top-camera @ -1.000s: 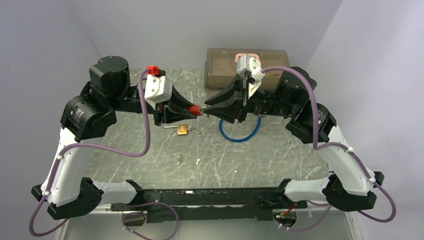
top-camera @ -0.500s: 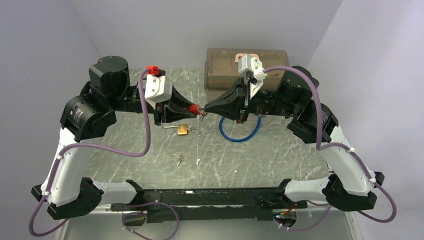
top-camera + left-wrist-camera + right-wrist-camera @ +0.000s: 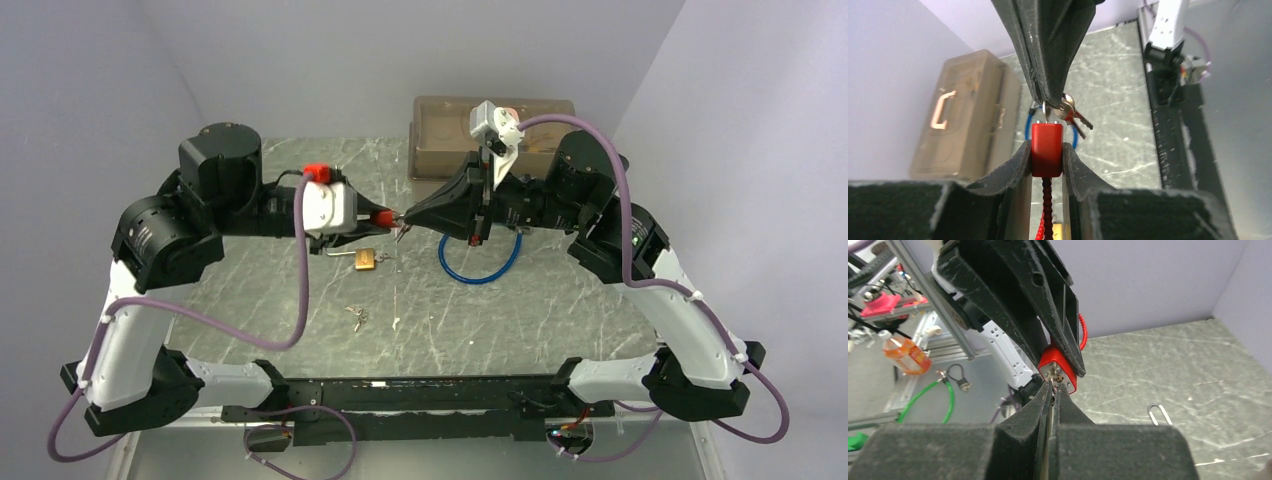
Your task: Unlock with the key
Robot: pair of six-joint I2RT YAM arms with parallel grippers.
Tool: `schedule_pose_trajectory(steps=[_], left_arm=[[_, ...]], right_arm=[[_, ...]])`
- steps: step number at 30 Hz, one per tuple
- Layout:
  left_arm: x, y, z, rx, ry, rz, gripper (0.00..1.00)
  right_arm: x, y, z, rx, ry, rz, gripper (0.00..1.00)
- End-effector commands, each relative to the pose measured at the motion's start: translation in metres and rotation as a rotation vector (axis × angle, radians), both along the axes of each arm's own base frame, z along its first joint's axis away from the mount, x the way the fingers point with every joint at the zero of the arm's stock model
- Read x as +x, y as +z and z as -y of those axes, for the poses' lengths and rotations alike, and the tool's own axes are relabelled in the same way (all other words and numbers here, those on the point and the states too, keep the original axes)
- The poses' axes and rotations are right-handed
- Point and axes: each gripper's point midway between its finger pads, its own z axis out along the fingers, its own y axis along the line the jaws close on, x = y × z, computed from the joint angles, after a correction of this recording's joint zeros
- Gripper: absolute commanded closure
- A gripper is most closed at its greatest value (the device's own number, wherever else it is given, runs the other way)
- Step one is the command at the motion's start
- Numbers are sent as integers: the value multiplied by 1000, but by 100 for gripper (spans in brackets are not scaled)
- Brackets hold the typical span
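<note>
Your left gripper [image 3: 1047, 149] squeezes the red lock [image 3: 1047, 134]. Your right gripper [image 3: 1052, 386] pinches the key [image 3: 1045, 111] above the grey marble table [image 3: 560, 300], with purple walls [image 3: 400, 50] around.

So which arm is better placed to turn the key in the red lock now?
Right. The right gripper is shut on the key, whose tip meets the face of the red lock. The left gripper clamps that lock's body, so it should only hold steady.
</note>
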Motion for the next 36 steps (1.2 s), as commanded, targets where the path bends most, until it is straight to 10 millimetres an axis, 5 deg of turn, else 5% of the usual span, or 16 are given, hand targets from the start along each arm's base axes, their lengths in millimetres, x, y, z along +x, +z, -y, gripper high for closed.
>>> schedule_pose_trajectory(steps=[1, 8, 25, 33, 36], left_arm=[[1, 23, 6, -16, -13, 311, 100], [21, 43, 2, -34, 87, 468, 100], [19, 26, 2, 22, 97, 710, 100], [17, 26, -3, 11, 121, 650, 100], [9, 20, -4, 12, 96, 579, 100]], right_arm=[[28, -23, -19, -11, -103, -160, 100], [46, -33, -16, 45, -228, -272, 100], [45, -19, -6, 254, -195, -488, 100], [35, -7, 1, 216, -153, -352, 100], [32, -7, 15, 182, -178, -171, 88]])
